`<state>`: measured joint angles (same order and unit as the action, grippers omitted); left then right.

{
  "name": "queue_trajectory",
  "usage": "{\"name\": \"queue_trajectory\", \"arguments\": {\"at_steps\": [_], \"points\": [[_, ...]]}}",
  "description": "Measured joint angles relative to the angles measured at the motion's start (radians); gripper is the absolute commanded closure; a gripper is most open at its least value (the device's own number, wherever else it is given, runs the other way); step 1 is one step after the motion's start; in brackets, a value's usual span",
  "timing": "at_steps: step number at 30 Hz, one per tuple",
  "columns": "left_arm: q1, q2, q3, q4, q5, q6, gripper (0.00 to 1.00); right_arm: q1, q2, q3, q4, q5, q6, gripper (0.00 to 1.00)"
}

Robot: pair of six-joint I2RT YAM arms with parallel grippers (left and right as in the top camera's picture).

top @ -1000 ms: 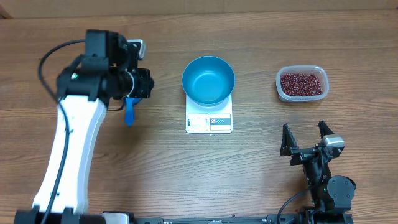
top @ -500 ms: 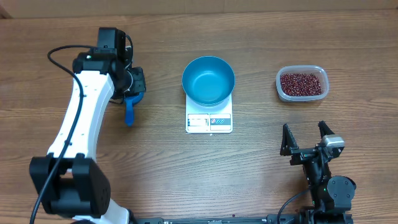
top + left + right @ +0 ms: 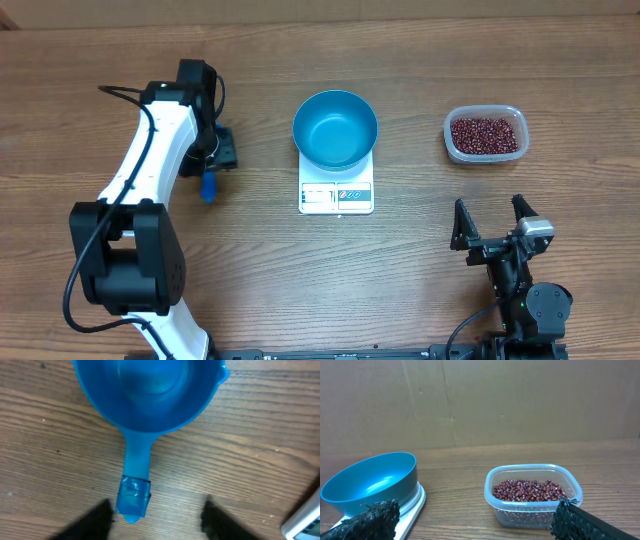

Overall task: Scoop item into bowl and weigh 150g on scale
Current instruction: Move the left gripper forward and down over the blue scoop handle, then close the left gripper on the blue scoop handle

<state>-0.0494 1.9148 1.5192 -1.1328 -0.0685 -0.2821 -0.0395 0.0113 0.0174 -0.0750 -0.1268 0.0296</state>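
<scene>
Loose red-brown beans (image 3: 485, 134) sit in a clear tub (image 3: 449, 140) right of the scale (image 3: 336, 197), which carries the empty blue bowl (image 3: 335, 128). Left of the scale, the left gripper (image 3: 157, 520) hovers over the scoop (image 3: 150, 390), jaws apart and empty. The right gripper (image 3: 488, 203) gapes wide, also empty. The beans will likely roll, so the stiff scoop is best taken by its handle (image 3: 136, 467).

Looks like a robot test lab, a brown wooden table (image 3: 300, 290), a plain brown cardboard wall (image 3: 485, 400) behind it, a white robot arm (image 3: 150, 170), thin black wires (image 3: 120, 91).
</scene>
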Motion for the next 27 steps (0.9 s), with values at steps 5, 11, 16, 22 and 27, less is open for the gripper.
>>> {"name": "queue_trajectory", "arguments": {"at_steps": [5, 11, 16, 22, 27], "points": [[0.005, 0.001, 0.000, 0.042, -0.020, -0.004, 0.00, 0.000, 0.000, 0.000, -0.001, 0.000, 0.000, 0.00], [0.048, 0.001, -0.024, 0.098, -0.017, 0.003, 0.00, 0.000, 0.000, 0.000, 0.000, 0.000, 0.001, 0.00], [0.090, 0.001, -0.050, 0.150, 0.011, 0.021, 0.07, 0.000, 0.000, 0.000, 0.000, 0.000, 0.000, 0.00], [0.095, 0.001, -0.090, 0.191, 0.029, 0.030, 0.19, 0.000, 0.000, 0.000, 0.000, 0.000, 0.000, 0.00], [0.092, 0.001, -0.094, 0.208, 0.065, 0.056, 0.23, 0.000, 0.000, 0.000, 0.000, 0.000, 0.000, 0.00]]}}
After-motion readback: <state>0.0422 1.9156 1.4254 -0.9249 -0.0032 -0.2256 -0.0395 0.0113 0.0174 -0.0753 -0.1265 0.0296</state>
